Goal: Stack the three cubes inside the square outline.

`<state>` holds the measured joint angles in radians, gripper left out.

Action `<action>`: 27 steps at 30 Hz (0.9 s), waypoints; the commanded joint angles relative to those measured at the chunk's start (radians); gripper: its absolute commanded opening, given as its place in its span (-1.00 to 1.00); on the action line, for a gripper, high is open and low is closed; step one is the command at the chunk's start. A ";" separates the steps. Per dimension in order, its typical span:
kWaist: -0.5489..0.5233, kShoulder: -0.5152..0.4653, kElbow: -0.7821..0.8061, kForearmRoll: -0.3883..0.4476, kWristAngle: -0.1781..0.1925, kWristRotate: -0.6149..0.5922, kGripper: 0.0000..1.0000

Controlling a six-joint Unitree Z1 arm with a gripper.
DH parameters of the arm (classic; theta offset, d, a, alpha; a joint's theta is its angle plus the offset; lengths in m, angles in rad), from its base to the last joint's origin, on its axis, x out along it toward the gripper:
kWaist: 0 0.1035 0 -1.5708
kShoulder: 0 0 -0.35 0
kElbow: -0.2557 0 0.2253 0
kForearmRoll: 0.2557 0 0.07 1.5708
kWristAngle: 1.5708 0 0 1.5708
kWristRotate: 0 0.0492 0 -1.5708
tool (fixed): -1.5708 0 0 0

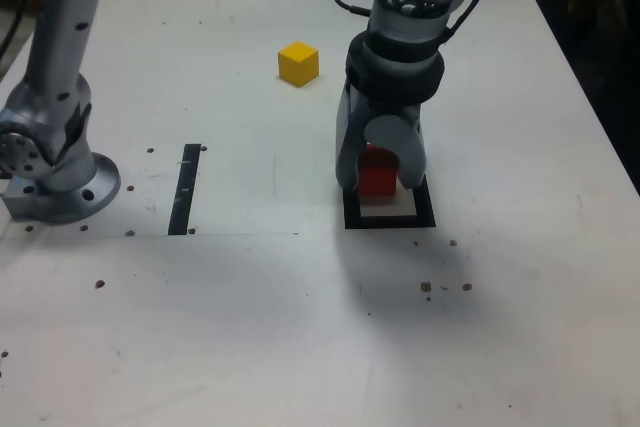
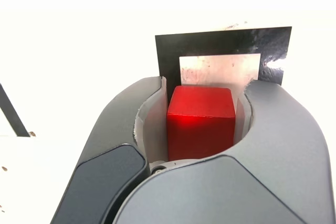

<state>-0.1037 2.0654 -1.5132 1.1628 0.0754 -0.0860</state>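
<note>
- Red cube [image 1: 378, 175] at the black square [image 1: 424, 209], held between the gripper's [image 1: 379, 169] narrowed fingers.
- Yellow cube [image 1: 298, 64] apart, beyond it.
- Exterior view's left: black strip [image 1: 185, 189], grey arm base [image 1: 68, 192].
- White, speckled table [image 1: 230, 327]; dark surroundings.

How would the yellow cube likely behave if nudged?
The yellow cube would probably slide rather than roll, given its flat faces. It seems unlikely to tip, being about as tall as wide. Its crisp edges suggest it is stiff.
</note>
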 commanded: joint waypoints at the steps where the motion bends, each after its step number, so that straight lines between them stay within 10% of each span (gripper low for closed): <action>1: 0.001 0.004 0.001 -0.001 -0.001 0.002 -0.59; 14: 0.001 0.041 -0.012 0.001 -0.002 0.004 -0.32; 27: 0.003 0.019 -0.026 0.013 -0.001 0.014 0.92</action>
<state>-0.1030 2.0944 -1.5376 1.1780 0.0756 -0.0740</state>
